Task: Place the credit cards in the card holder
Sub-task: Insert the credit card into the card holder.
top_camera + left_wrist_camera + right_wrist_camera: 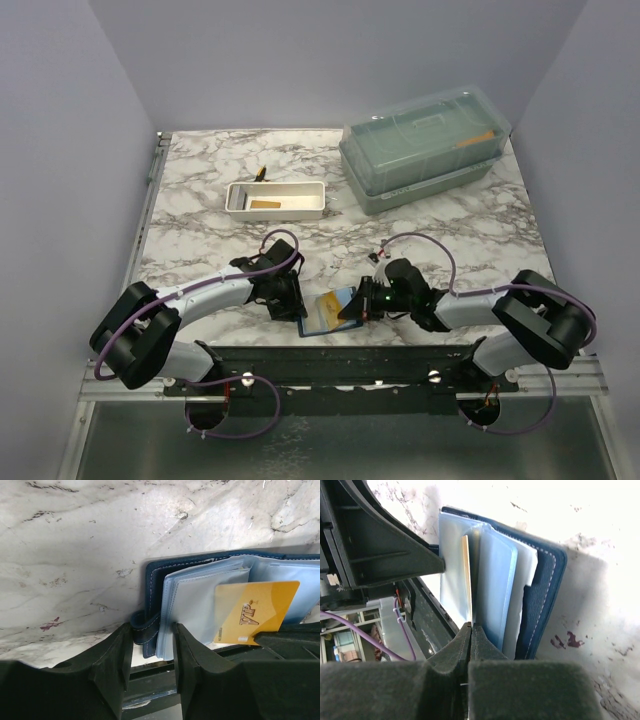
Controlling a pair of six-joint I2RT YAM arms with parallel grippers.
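**Q:** Nearest the lens, what does the right gripper [470,630] hold?
**A:** Its two fingers are pressed together on the right end of a yellow card [255,611] marked "VIP", which this wrist sees edge-on. The card's left end sits under a clear sleeve of the holder [546,592].

**Q:** And the left gripper [152,632]?
**A:** Its jaws are part-way apart, astride the holder's left edge. The navy strap touches one finger [114,662] and the sleeves touch the other. It has hold of the holder and nothing else.

**Q:** Where does the holder lie?
**A:** It lies open, sleeves fanned, at the near edge of the table [190,240], between the two grippers. The left gripper is just to its left and the right gripper just to its right.

**Q:** What lies farther out?
**A:** A white tray [305,200] sits at mid-table, far-left of the holder and well apart from it. A second card [265,204], tan, lies flat inside the tray. A small dark object [260,173] lies just beyond the tray's far wall. A green lidded box [425,150] stands at the far right of the table.
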